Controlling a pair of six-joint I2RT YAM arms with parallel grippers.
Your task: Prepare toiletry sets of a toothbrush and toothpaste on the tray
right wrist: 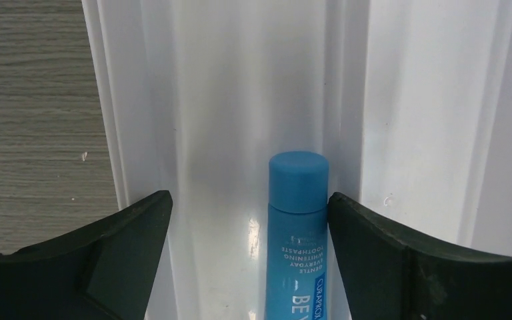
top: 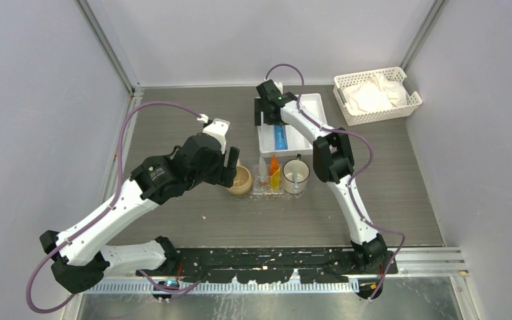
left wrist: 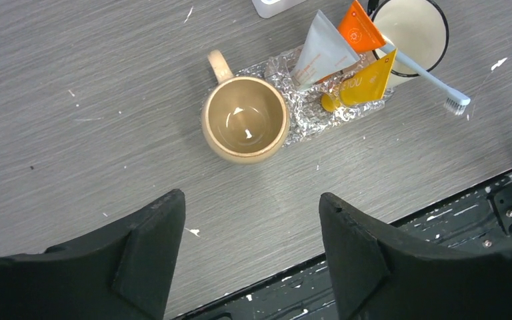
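**Blue toothpaste tube**: lies flat in a channel of the white compartmented tray, which sits mid-tabletop toward the far edge. The tube is close against one divider. It is not yet on the clear tray.

**Right jaws**: spread wide and holding nothing. They hang over that channel with a finger on each side of the tube's capped end. This looks like the line-up for a pick. The divider appears to leave little room for the finger on that side.

**Clear textured tray**: sits near the middle of the tabletop, between two mugs. It carries three tubes packed together: a grey-white tube, an orange tube and a yellow tube. The yellow one stands upright, its cap down. The other two stand the same way.

**Toothbrush**: propped in the white mug, just beside the tray. The bristle head overhangs the rim toward the near edge. Leaning there, its handle stands clear for a grasp. It is not on the tray.

**Tan mug**: upright and empty, touching the tray's other side.

**Left jaws**: parted and empty, hovering above bare tabletop nearer the near edge than the tan mug. They appear to be waiting out of the way.

**White slotted basket**: sits at the far right corner and holds white cloth.
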